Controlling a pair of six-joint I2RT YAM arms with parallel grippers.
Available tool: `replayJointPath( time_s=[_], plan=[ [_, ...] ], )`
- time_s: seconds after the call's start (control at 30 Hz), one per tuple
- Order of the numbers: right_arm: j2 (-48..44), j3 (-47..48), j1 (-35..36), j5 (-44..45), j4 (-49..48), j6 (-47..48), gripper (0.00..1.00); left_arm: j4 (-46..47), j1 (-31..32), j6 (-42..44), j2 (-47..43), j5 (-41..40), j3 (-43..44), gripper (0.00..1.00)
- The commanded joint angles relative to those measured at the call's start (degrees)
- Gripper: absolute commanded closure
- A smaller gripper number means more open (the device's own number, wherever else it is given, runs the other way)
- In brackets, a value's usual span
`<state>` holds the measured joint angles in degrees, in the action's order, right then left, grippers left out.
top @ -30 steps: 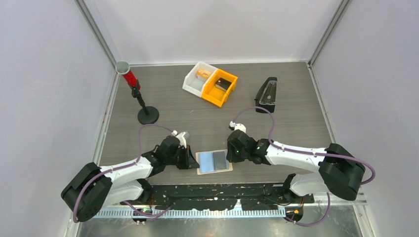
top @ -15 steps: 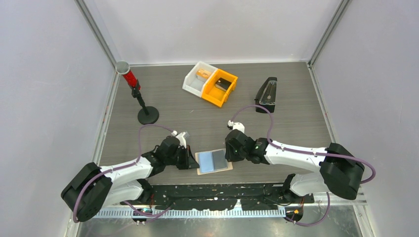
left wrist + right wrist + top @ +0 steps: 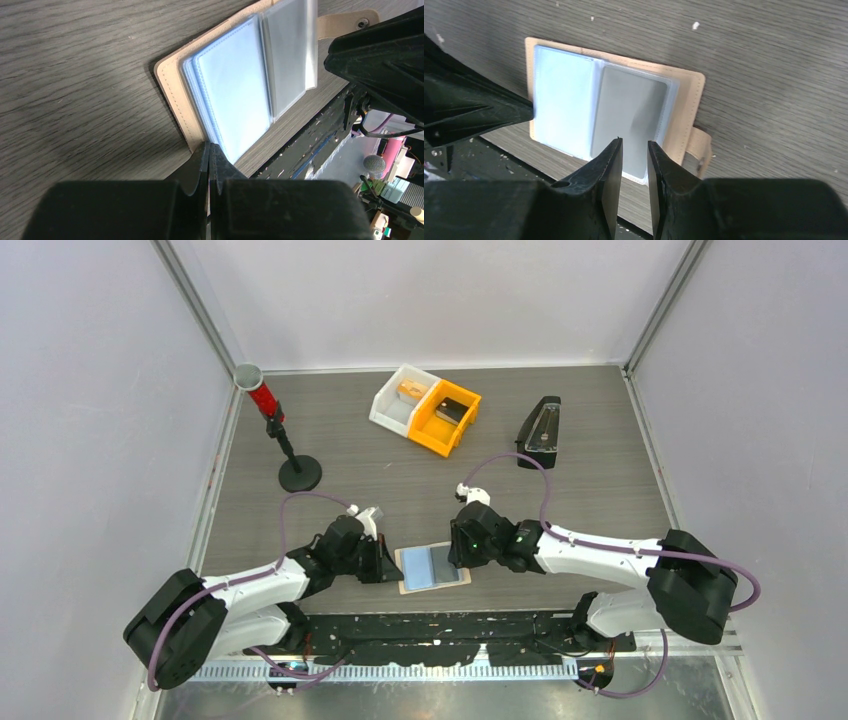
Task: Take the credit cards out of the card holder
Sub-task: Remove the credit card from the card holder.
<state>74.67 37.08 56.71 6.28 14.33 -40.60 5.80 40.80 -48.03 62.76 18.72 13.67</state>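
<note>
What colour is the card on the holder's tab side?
That card is silvery grey, clearest in the right wrist view.

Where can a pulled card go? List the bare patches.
Bare table between the bins and the holder; more between the case and the right arm. Crowded at the holder, left gripper and right gripper flanking it.

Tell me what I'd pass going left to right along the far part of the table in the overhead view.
Red-and-black stand with a grey cup on top → white bin → orange bin → black wedge-shaped case.
</note>
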Motion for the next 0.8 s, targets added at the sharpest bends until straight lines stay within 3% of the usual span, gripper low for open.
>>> replayJointPath(
  time_s=[0.0,0.2,0.4,0.77],
  plan=[
    [-0.2,1.3,0.5,-2.9,-4.9,0.8,0.68,2.9,-0.1,-0.4,0.1,0.8,-0.5,1.0],
    [0.1,0.9,0.5,-4.8,-7.0,0.3,0.68,2.8,-0.1,-0.4,-0.2,0.8,-0.6,1.0],
    [0.4,1.4,0.5,0.6,-2.2,0.5,0.61,3.1,-0.1,-0.5,0.0,0.9,-0.6,1.0],
    [3.4,2.1,0.5,5.7,0.7,1.2,0.61,3.5,-0.1,-0.7,0.2,1.1,-0.7,1.0]
  ],
)
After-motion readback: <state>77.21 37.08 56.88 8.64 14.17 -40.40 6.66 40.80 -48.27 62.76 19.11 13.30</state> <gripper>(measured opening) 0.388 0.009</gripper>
